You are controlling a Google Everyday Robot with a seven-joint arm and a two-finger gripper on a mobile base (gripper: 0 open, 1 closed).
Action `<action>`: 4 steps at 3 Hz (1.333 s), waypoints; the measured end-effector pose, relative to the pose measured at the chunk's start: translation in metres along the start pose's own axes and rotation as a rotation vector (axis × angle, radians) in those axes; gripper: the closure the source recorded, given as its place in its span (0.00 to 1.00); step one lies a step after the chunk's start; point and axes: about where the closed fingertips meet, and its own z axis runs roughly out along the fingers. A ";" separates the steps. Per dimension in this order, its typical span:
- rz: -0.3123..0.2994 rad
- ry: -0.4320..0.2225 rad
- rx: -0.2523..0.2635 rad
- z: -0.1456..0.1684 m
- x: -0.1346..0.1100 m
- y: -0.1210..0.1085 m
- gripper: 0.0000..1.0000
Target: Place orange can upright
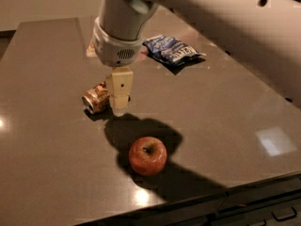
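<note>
The orange can [96, 98] lies on its side on the brown table [225, 112], left of centre, its silver end facing the front left. My gripper [119, 108] hangs down from the white arm and sits right over the can's right end, hiding part of it. The cream fingers [119, 91] point down at the table beside the can.
A red-yellow apple [147, 155] sits in front of the can, near the table's front edge. A dark blue crinkled snack bag [171, 51] lies behind and to the right. The arm's shadow falls around the apple. The table's front edge [188, 199] is close.
</note>
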 end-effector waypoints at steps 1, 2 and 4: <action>-0.073 0.026 -0.032 0.025 -0.015 0.001 0.00; -0.125 0.061 -0.073 0.047 -0.020 0.001 0.00; -0.181 0.119 -0.155 0.076 -0.014 -0.008 0.00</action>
